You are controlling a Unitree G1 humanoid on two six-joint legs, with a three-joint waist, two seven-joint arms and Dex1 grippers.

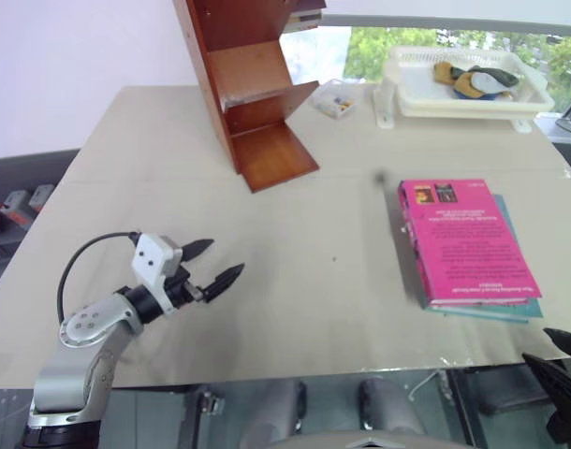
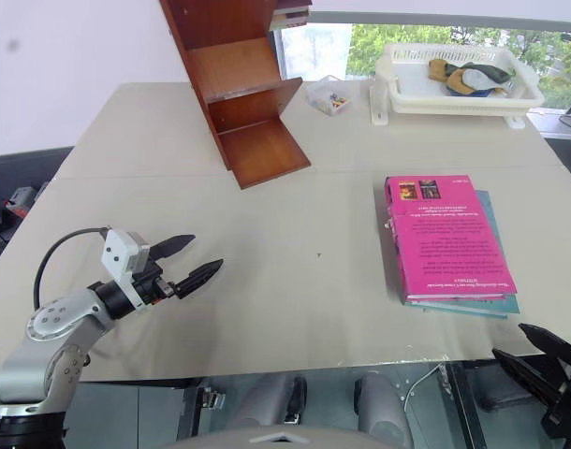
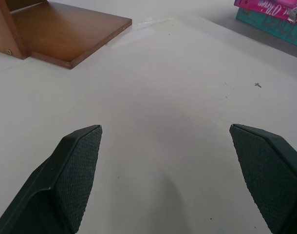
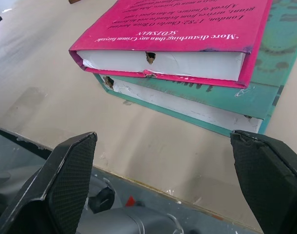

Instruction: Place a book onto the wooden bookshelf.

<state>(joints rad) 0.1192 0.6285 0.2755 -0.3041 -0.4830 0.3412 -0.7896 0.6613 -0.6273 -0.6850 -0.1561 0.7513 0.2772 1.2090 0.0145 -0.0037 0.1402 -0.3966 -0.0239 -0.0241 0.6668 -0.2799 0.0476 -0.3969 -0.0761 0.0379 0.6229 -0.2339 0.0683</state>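
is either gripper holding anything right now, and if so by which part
Nothing is held. The left gripper is open over bare table; the right gripper is open short of the pink book, which lies on a teal book.

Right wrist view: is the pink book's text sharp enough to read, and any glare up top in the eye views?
Right wrist view: book cover text sharp, legible. Left eye view: window behind the bookshelf bright, washed out; table evenly lit.

Both end effectors empty, fingers spread.
Left end effector hovers low, pointing forward-right; right end effector sits low at the near edge.
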